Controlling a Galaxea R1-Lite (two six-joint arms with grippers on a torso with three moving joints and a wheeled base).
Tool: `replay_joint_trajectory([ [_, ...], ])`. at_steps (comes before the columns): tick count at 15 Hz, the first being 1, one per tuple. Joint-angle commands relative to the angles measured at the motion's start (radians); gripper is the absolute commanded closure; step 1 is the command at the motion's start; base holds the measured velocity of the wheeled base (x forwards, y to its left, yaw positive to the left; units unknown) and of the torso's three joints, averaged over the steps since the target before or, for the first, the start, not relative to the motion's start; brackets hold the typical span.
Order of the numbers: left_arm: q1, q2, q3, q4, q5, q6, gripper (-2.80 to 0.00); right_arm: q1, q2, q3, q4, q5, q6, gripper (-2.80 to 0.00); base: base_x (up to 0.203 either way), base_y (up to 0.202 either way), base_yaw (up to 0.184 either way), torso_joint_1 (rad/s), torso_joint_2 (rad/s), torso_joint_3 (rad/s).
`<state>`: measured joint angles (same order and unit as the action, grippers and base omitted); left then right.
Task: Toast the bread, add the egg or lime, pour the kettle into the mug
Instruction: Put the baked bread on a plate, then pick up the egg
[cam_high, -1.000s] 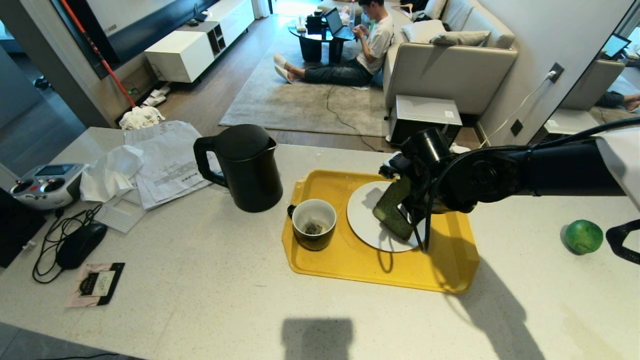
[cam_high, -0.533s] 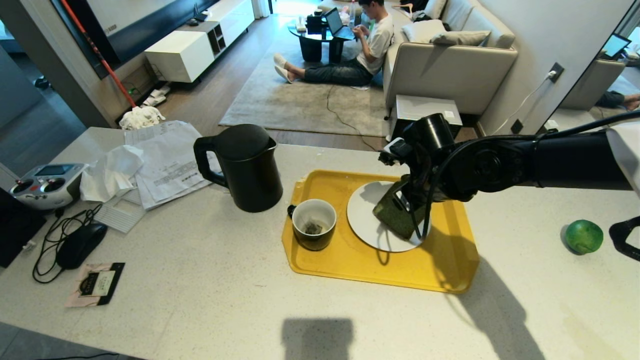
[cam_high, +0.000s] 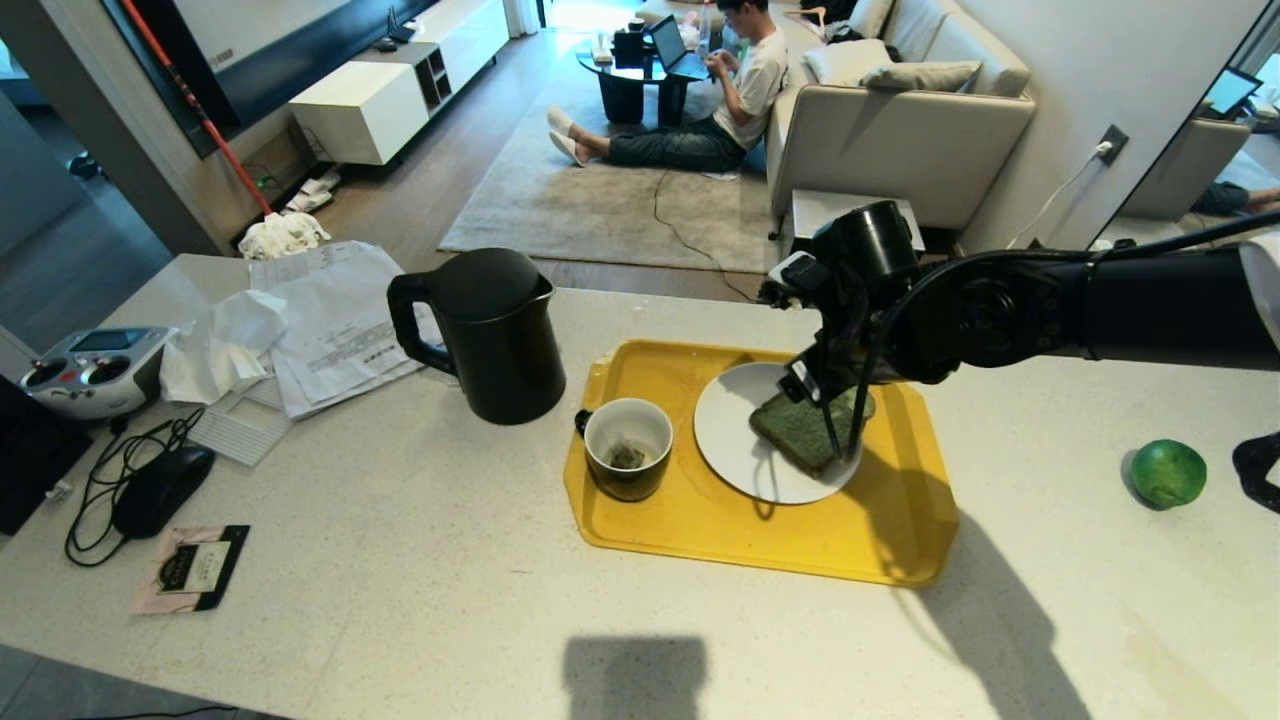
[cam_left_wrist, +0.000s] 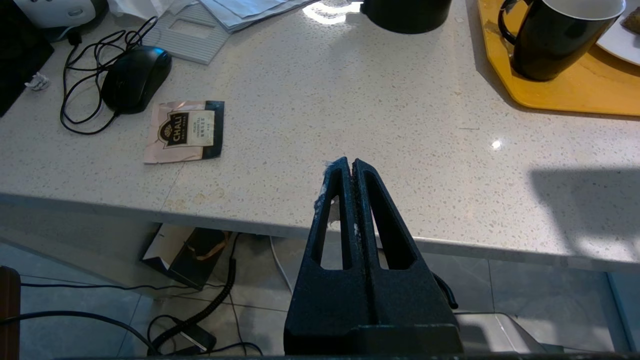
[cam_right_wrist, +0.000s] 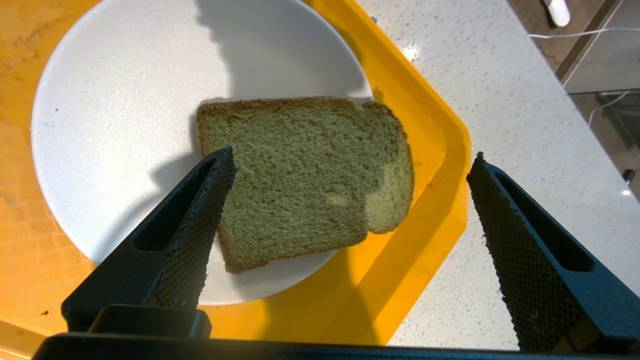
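The right gripper (cam_right_wrist: 350, 165) hangs with its jaws spread wide and empty above the bread (cam_high: 806, 432), which lies flat on the white plate's (cam_high: 730, 440) right side in the yellow tray (cam_high: 700, 530), right of the mug (cam_high: 627, 447).

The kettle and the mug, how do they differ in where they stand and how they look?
The kettle stands on the bare counter, while the mug sits inside the yellow tray. The kettle is much taller than the mug. The kettle's top is closed by a flat black lid; the mug is open, showing a white inside with a tea bag. Both are black outside, upright, each with a handle.
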<state>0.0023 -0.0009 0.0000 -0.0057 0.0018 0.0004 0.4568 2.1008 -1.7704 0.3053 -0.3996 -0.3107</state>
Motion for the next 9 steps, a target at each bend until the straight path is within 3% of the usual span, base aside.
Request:
replay_joint_trajectory([
  [1,0.001,-0.001,0.002,0.000,0.000,0.000,0.00,-0.001,-0.050,0.007,0.007,-0.002,-0.017,-2.80,0.000,0.000,0.000,0.000,0.00,0.000],
  [9,0.001,-0.001,0.002,0.000,0.001,0.000,0.00,-0.040,-0.380,0.217,0.009,-0.020,-0.012,-2.80,0.000,0.000,0.000,0.000,0.00,0.000],
])
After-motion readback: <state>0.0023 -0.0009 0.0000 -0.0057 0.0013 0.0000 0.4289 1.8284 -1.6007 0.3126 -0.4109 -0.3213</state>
